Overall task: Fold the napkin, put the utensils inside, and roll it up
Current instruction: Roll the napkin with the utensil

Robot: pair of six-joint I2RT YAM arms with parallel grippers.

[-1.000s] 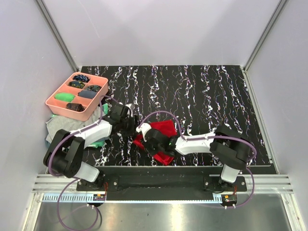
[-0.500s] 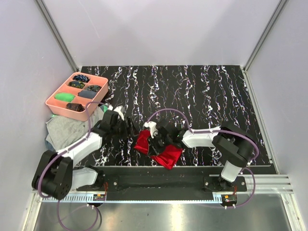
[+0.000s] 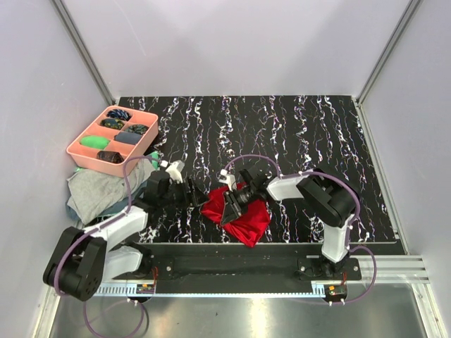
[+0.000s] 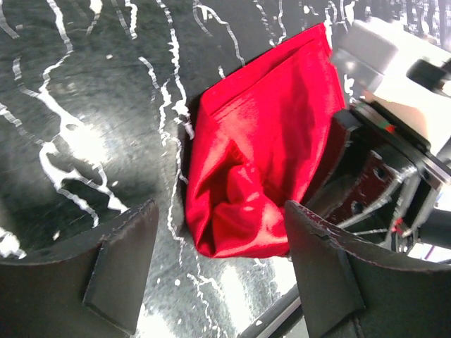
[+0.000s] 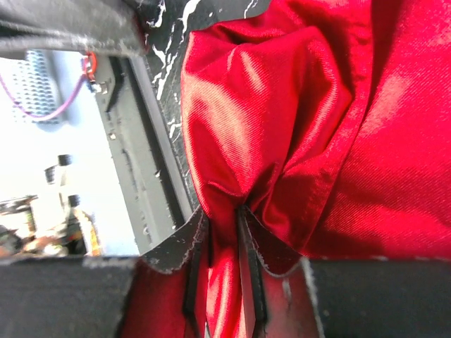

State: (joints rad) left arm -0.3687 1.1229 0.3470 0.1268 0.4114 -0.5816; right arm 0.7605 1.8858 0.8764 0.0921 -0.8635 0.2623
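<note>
The red napkin (image 3: pixel 239 215) lies bunched near the table's front edge, between the two arms. My right gripper (image 3: pixel 230 209) is shut on a fold of the napkin (image 5: pixel 232 211), which is pinched between its fingers. My left gripper (image 3: pixel 192 193) is open and empty, just left of the napkin (image 4: pixel 261 155), its fingers (image 4: pixel 120 246) wide apart above the table. The fork and the gold utensil are out of view.
A pink tray (image 3: pixel 79 151) with several small coloured items sits at the back left. A pile of grey, green and blue cloths (image 3: pixel 91 190) lies below it by the left arm. The table's front edge (image 3: pixel 282 244) runs just under the napkin.
My right gripper has moved only a little and still pinches the napkin, which lies much as before. My left arm has stretched out lower, towards the napkin's left side.
</note>
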